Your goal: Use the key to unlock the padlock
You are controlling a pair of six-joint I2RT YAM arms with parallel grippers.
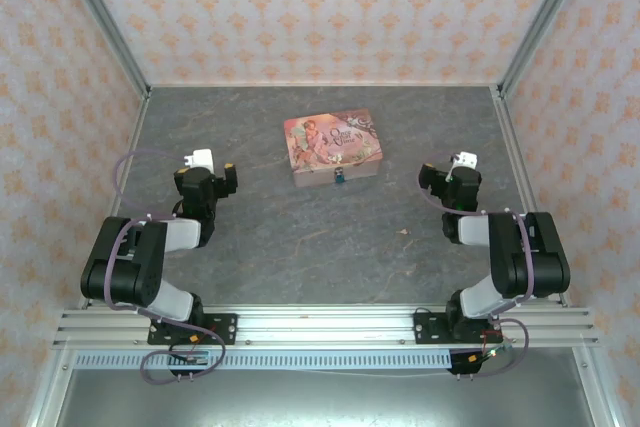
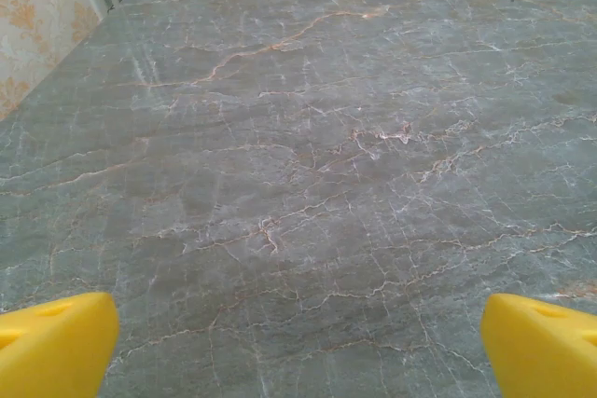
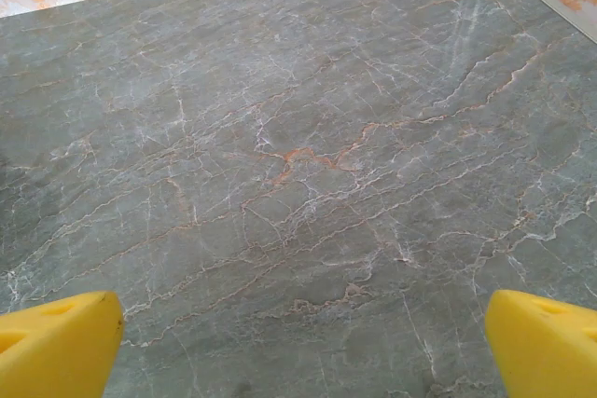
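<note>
The tiny blue-teal padlock (image 1: pixel 339 178) hangs at the front face of the pink illustrated tin (image 1: pixel 333 145), in the middle of the table toward the back. A small pale speck (image 1: pixel 403 233) lies on the table right of centre; I cannot tell if it is the key. My left gripper (image 1: pixel 212 183) rests low at the left, well apart from the tin. In its wrist view this gripper (image 2: pixel 298 347) is open, its yellow fingertips (image 2: pixel 56 342) wide apart over bare table. My right gripper (image 1: pixel 445 185) sits at the right, and its wrist view shows it (image 3: pixel 303 347) open over bare stone.
The grey marbled tabletop (image 1: pixel 300 237) is walled by orange-patterned panels with metal corner posts (image 1: pixel 105 22). An aluminium rail (image 1: pixel 320 327) carrying both arm bases runs along the near edge.
</note>
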